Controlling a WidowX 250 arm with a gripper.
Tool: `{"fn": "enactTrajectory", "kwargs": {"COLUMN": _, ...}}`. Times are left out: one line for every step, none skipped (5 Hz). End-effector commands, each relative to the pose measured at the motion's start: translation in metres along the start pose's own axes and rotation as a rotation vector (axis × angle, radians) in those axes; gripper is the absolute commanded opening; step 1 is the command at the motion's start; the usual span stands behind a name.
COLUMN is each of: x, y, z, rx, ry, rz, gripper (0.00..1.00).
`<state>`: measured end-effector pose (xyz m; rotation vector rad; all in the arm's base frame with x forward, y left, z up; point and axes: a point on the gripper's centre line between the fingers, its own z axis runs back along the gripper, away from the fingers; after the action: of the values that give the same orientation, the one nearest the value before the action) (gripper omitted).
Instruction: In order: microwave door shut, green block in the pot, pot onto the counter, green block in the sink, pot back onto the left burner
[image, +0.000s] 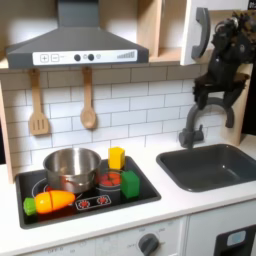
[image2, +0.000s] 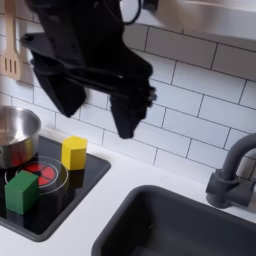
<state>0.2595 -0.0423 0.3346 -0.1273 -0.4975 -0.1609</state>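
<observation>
So the microwave door (image: 199, 33) sits up at the top right in the first exterior view, its long curved grey handle running vertically, and the arm's gripper (image: 222, 62) is right beside it, though it's too dark and bunched up to tell if the jaws are open or closed. In the second exterior view the arm is just a big blurry black shape. The pot (image: 72, 168) stands upright on the left burner of the black cooktop (image: 148, 190), and I can't see anything inside it. The green block (image: 130, 184) sits on the cooktop by the right burner (image: 107, 181), with the yellow block (image: 116, 157) just behind it. An orange carrot toy (image: 53, 202) lies lengthwise along the front left edge. The sink (image: 213, 166) looks empty in both exterior views, faucet (image: 201, 117) behind it. The second exterior view gives a closer look at the blocks; the first exterior view has the range hood (image: 76, 42) and two wooden utensils (image: 38, 102) hanging on the tile.
</observation>
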Motion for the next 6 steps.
{"fn": "enactTrajectory", "kwargs": {"x": 0.021, "y": -0.034, "z": -0.017, "rx": -0.065, "ry": -0.005, "rz": -0.07, "gripper": 1.0}}
{"fn": "enactTrajectory", "kwargs": {"x": 0.039, "y": -0.045, "z": -0.025, "rx": -0.083, "ry": -0.018, "rz": -0.074, "gripper": 1.0}}
{"fn": "enactTrajectory", "kwargs": {"x": 0.053, "y": -0.045, "z": -0.03, "rx": -0.078, "ry": -0.031, "rz": -0.068, "gripper": 1.0}}
{"fn": "enactTrajectory", "kwargs": {"x": 0.063, "y": -0.04, "z": -0.033, "rx": -0.072, "ry": -0.041, "rz": -0.049, "gripper": 1.0}}
{"fn": "enactTrajectory", "kwargs": {"x": 0.07, "y": -0.037, "z": -0.037, "rx": -0.067, "ry": -0.045, "rz": -0.049, "gripper": 1.0}}
{"fn": "enactTrajectory", "kwargs": {"x": 0.077, "y": -0.028, "z": -0.037, "rx": -0.058, "ry": -0.058, "rz": -0.025, "gripper": 1.0}}
